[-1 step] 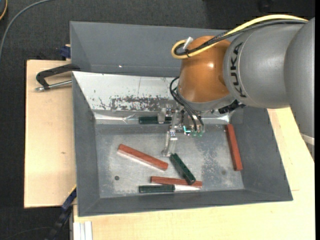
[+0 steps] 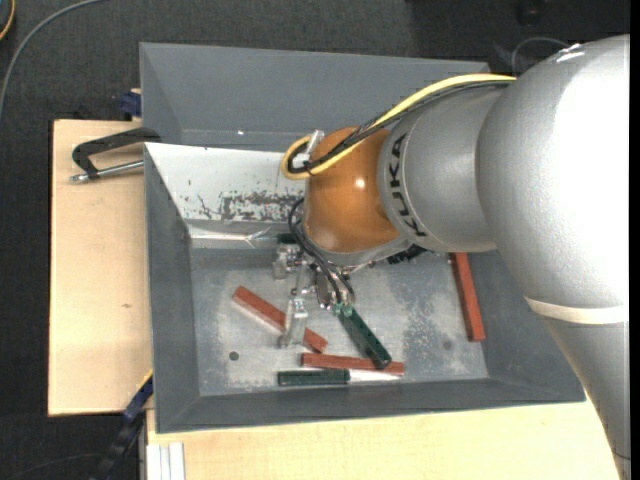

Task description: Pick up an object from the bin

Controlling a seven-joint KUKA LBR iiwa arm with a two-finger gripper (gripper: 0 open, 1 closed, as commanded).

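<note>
My gripper [image 2: 318,310] hangs under the orange wrist cover in the middle of the bin, low over the floor. It is open, and its fingers stand apart with nothing between them. The left fingertip [image 2: 297,324] comes down over a slanted red-brown stick [image 2: 259,309], which shows on both sides of it. A dark green pen [image 2: 362,335] lies slanted, its upper end close under the right finger.
Along the front wall lie a red-brown stick [image 2: 345,362], a dark green stick [image 2: 312,377] and a thin white stick [image 2: 378,375]. A long red-brown stick [image 2: 468,296] leans at the right wall. The big grey arm covers the bin's right and back.
</note>
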